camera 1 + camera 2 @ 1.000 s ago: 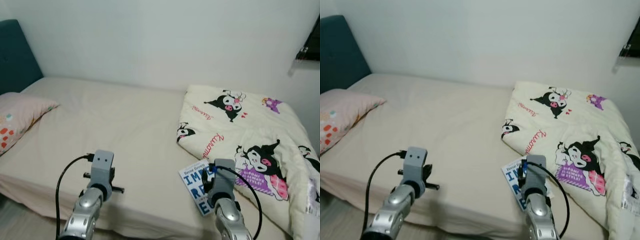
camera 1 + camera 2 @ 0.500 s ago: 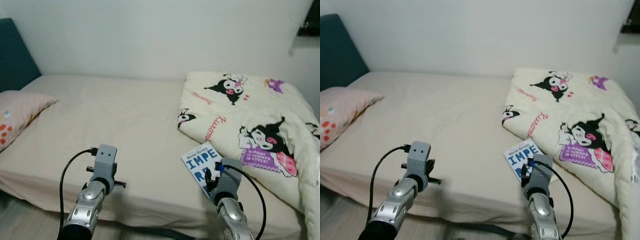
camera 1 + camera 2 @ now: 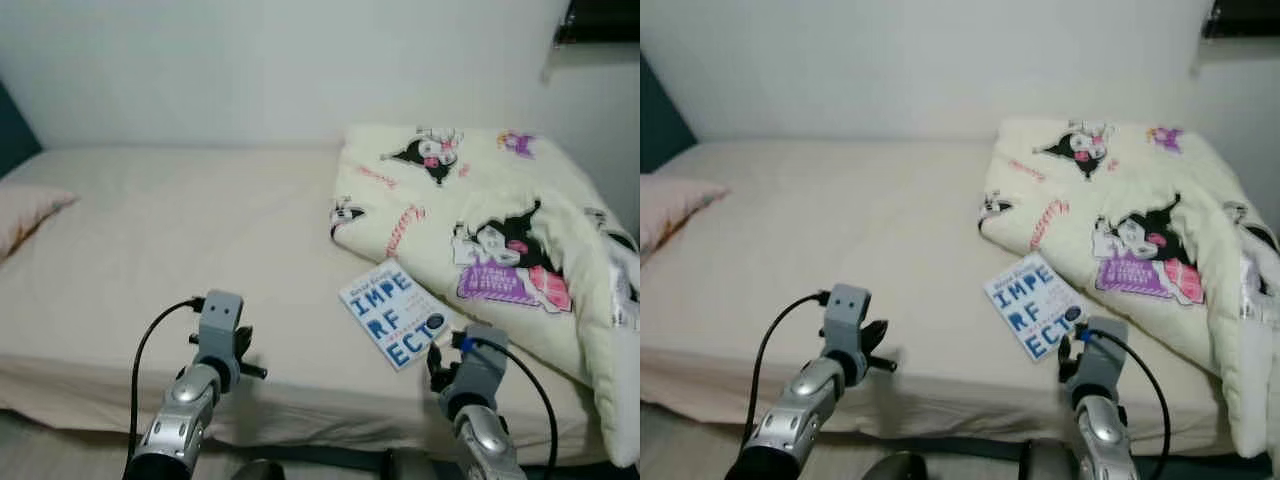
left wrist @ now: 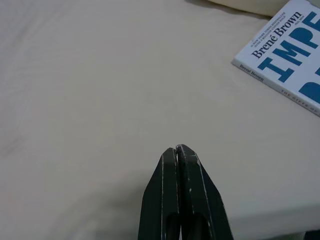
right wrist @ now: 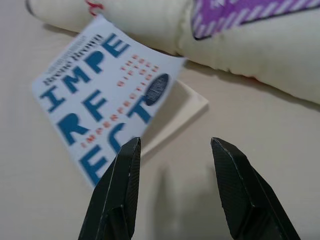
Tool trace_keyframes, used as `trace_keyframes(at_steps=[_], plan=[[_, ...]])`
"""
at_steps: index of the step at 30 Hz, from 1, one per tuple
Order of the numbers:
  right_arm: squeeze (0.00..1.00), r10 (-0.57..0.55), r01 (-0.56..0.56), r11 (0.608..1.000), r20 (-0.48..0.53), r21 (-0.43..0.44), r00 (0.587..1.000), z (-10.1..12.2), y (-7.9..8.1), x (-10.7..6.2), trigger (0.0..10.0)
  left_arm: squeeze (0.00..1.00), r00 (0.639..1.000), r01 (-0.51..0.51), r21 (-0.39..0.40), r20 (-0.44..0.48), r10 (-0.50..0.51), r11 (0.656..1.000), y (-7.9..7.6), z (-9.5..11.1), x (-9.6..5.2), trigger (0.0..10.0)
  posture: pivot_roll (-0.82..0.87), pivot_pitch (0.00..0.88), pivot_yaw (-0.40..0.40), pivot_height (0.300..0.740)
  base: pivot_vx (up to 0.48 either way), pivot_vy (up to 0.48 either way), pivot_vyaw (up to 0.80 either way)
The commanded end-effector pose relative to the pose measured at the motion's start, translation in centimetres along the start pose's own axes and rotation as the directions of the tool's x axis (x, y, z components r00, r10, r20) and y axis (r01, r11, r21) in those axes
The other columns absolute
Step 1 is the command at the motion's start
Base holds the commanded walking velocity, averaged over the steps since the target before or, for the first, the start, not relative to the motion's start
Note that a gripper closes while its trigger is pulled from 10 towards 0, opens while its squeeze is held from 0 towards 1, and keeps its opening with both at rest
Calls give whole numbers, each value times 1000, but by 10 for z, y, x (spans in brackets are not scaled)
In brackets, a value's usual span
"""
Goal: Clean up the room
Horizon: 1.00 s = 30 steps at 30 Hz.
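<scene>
The bed [image 3: 180, 250] spreads before me, its near edge running just under my two wrists and its far edge meeting the wall [image 3: 280, 70]. Most of the sheet is bare from the middle out to my left, wide room for an arm to sweep over. A pillow [image 3: 25, 215] pokes in at the far left edge. The quilt [image 3: 480, 230] is heaped over the right part of the bed, its folded edge running from the wall side down toward the near right corner, where it spills over the side.

The book [image 3: 393, 316] lies flat on the sheet, tucked against the quilt's fold, its cover up, one corner lifted a little off the sheet in my right wrist view.

My right gripper [image 5: 175, 145] hangs just short of the book's near corner, fingers [image 5: 122, 170] spread apart with nothing between them. My left gripper [image 4: 176, 150] hovers over bare sheet, well to the book's left, fingers pressed together and gripping nothing.
</scene>
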State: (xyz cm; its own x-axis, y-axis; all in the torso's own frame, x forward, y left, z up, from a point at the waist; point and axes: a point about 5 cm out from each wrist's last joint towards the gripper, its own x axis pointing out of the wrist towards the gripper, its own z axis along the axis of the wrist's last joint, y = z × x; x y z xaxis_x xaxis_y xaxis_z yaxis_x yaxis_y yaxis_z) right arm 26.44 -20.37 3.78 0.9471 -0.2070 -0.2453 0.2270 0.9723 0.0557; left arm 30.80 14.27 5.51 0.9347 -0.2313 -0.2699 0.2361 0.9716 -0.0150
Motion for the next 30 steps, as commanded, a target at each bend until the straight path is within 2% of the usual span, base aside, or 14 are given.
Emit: trace_keyframes(at_steps=[1,6,16,19,20,21,22,24,25,27,30], plan=[[0,-14,13,999,2,32,1000,-1,2,-2,10000,0,1000,5,-1,-18,-5,1000,2,-3,0,10000,-77,87,49,599,0,0,0],[0,-47,49,997,-43,60,998,-12,0,-11,10000,0,999,30,4,-34,-30,1000,2,-9,-9,10000,-71,88,37,599,0,0,0],[0,-30,34,995,-39,95,999,-10,6,-15,10000,0,999,32,12,-40,-32,999,7,-13,-16,10000,-61,125,33,590,0,0,0],[0,-62,73,978,-61,194,996,-16,5,-18,10000,0,997,65,26,-34,-64,998,6,-10,-21,10000,-50,137,37,590,0,0,0],[0,-62,73,978,-61,194,996,-16,5,-18,10000,0,997,65,26,-34,-64,998,6,-10,-21,10000,-50,137,37,590,0,0,0],[0,-85,101,960,-72,261,994,-18,2,-18,10000,0,997,77,34,-29,-76,996,6,-9,-22,10000,-47,142,39,590,0,0,0],[329,-119,138,923,-73,359,990,-20,-4,-17,10000,0,995,99,43,-13,-99,994,6,-6,-24,10000,-38,148,46,590,0,0,0],[329,-127,145,915,-73,377,989,-20,-5,-16,10000,0,995,104,46,-8,-103,994,6,-5,-25,10000,-38,148,46,590,0,0,0],[1000,-131,150,901,-74,407,989,-21,-7,-14,10000,0,995,104,49,7,-104,993,6,-3,-26,10000,-33,152,49,590,0,0,0],[1000,-117,140,876,-78,462,990,-21,-7,-5,10000,0,994,94,65,39,-97,993,8,3,-27,10000,-15,162,55,590,0,0,0],[1000,-88,114,862,-75,494,993,-18,-5,4,10000,0,994,79,88,72,-85,993,11,10,-28,10000,-3,169,56,590,0,0,0]])
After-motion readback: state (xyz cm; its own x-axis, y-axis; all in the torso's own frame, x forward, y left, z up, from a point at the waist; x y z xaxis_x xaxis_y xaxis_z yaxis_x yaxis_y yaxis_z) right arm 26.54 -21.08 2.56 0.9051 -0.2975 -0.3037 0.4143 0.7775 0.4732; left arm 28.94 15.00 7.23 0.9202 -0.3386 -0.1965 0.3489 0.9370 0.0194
